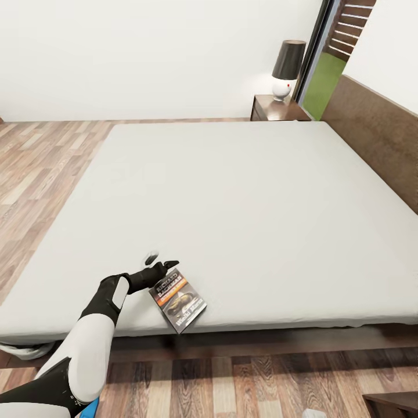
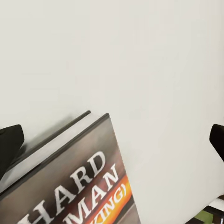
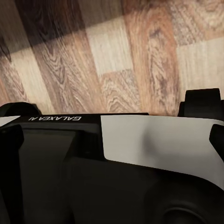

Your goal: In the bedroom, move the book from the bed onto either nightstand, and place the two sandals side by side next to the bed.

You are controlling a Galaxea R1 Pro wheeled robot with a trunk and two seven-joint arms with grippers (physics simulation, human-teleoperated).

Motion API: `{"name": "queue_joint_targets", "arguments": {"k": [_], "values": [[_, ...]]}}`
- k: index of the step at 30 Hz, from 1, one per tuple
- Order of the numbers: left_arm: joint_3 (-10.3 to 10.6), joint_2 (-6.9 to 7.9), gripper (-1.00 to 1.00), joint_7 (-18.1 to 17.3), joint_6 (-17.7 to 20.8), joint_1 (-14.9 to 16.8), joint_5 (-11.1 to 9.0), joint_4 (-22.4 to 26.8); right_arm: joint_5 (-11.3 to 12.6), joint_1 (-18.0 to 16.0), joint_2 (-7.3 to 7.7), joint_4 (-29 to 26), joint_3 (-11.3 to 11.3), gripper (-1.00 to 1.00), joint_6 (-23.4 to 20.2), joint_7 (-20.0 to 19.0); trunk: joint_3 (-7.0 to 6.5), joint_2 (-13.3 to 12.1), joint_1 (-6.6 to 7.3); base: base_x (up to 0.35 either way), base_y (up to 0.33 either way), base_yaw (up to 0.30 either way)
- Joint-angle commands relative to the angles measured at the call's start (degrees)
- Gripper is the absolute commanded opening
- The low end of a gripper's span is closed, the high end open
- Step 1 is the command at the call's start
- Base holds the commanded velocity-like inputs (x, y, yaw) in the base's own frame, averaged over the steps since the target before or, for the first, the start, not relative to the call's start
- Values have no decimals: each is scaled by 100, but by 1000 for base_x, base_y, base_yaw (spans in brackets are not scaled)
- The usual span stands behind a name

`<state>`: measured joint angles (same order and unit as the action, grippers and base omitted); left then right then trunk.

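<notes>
Head view: the bed (image 1: 244, 197) with its pale mattress fills the middle of the room, headboard (image 1: 377, 133) along the right. The book (image 1: 177, 302) lies flat on the mattress close to the bed's near edge, cover up, set at an angle. The left end effector (image 1: 159, 262) reaches over that near edge just beside the book's far corner, fingers spread apart and holding nothing. A nightstand (image 1: 276, 109) stands past the bed's far corner, carrying a lamp (image 1: 287, 68) with a dark shade. A scrap of blue (image 1: 88, 410) shows at the lower frame edge below the arm; what it is cannot be told. Left wrist view: the book (image 2: 79, 182) lies between the two dark fingertips (image 2: 9, 142), which stand wide apart. Right wrist view: the robot body (image 3: 140, 158) above plank floor (image 3: 116, 51); the right end effector's state cannot be told.
</notes>
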<state>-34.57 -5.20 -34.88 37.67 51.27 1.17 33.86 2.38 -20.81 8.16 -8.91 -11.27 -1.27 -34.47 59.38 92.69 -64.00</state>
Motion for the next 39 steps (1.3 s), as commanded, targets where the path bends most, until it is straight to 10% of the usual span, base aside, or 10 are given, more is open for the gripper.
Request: {"name": "queue_joint_targets", "arguments": {"k": [1, 39], "values": [[-42, -8, 100, -22, 48, 5, 14, 7, 23, -2, 1, 3, -15, 100, -13, -26, 3, 2, 0, 0, -1, 0], [-50, -8, 100, -21, 48, 5, 14, 7, 26, -2, 1, 3, -15, 100, -14, -33, 3, 2, 0, -48, 0, 0]]}}
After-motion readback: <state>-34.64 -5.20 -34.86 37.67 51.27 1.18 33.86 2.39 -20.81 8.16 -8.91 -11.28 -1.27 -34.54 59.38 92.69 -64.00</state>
